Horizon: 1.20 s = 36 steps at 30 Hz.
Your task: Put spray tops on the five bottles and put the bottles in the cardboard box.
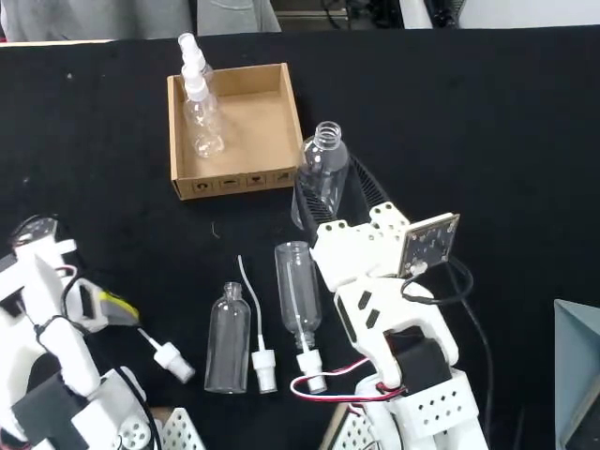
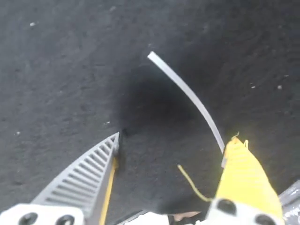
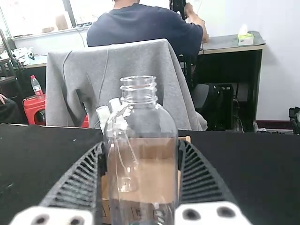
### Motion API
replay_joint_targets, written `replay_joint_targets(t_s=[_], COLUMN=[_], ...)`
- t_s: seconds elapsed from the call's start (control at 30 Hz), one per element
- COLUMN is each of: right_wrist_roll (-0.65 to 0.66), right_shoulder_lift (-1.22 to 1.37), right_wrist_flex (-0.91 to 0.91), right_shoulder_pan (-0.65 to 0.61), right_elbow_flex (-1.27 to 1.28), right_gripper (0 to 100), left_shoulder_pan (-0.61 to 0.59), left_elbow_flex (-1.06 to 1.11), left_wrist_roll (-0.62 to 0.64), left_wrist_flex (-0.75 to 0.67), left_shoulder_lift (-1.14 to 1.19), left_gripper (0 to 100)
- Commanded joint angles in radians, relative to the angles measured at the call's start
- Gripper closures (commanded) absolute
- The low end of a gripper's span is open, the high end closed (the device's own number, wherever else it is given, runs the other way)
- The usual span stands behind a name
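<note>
Right gripper (image 3: 140,146) is clamped on the open-necked bottle (image 3: 140,112), a finger on each side, upright at frame centre of the high view, just right of the cardboard box (image 1: 234,182). The box sits upper left of centre, with two capped bottles (image 1: 202,117) standing along its left wall. Lower left, the left gripper (image 2: 176,138) gapes wide with nothing in its grasp; a thin dip tube (image 2: 187,91) lies on the black table (image 1: 487,112) between its fingers, one end touching the yellow one. Bottom centre: a bare bottle (image 1: 228,339), a loose spray top (image 1: 264,367) beside it.
</note>
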Motion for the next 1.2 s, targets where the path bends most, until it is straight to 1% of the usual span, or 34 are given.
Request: replay_joint_targets(t_s=[0.0,0.17,0.53,0.67,0.73,0.83,0.97,1.1,1.17], right_wrist_roll=[0.009,0.009,0.009,0.009,0.009,0.009,0.009,0.009,0.009], right_shoulder_lift=[-0.027,-0.027,-0.027,-0.027,-0.027,-0.027,-0.027,-0.027,-0.027], right_wrist_flex=[-0.026,-0.026,-0.026,-0.026,-0.026,-0.026,-0.026,-0.026,-0.026], right_shoulder_pan=[0.025,0.025,0.025,0.025,0.025,0.025,0.025,0.025,0.025], right_elbow_flex=[-0.01,-0.01,-0.01,-0.012,-0.012,-0.012,-0.012,-0.012,-0.012], right_gripper=[94.2,94.2,94.2,94.2,94.2,94.2,94.2,94.2,94.2], left_shoulder_pan=[-0.067,-0.093,-0.081,-0.044,-0.021,0.024,0.087,0.125,0.148], left_elbow_flex=[-0.01,-0.018,-0.162,-0.209,-0.226,-0.231,-0.228,-0.229,-0.231], left_wrist_roll=[-0.048,-0.1,-0.104,-0.201,-0.224,-0.233,-0.238,-0.235,-0.238], left_wrist_flex=[0.0,0.017,0.249,0.354,0.379,0.385,0.391,0.396,0.422], left_shoulder_lift=[-0.009,-0.014,-0.015,-0.015,-0.015,-0.015,-0.015,-0.015,-0.015], left_gripper=[67,67,67,68,71,75,75,75,75])
